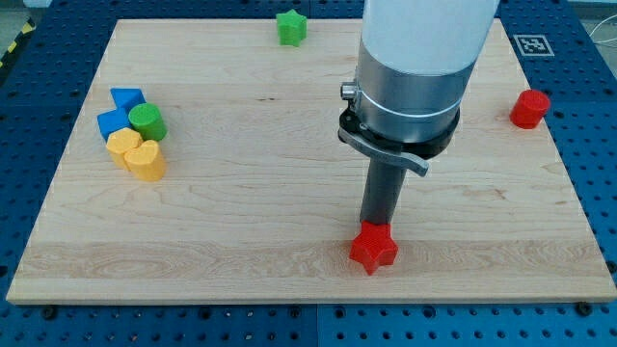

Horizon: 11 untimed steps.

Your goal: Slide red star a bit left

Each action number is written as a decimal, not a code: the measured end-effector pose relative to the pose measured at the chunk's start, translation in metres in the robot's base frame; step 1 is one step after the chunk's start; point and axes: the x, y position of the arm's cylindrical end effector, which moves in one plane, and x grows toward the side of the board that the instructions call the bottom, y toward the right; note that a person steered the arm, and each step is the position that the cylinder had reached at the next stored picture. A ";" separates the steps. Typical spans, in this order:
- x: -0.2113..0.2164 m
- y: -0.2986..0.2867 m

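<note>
The red star lies near the bottom edge of the wooden board, right of centre. My tip stands right behind the star's upper edge, touching or nearly touching it; the very end is partly hidden by the star. The dark rod rises from there into the arm's grey and white body.
A green star sits at the top edge. A red cylinder sits at the right edge. At the left is a tight cluster: two blue blocks, a green cylinder, a yellow block and a yellow heart.
</note>
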 end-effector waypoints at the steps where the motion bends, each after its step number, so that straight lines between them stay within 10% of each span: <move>1: 0.003 0.042; 11: 0.025 0.029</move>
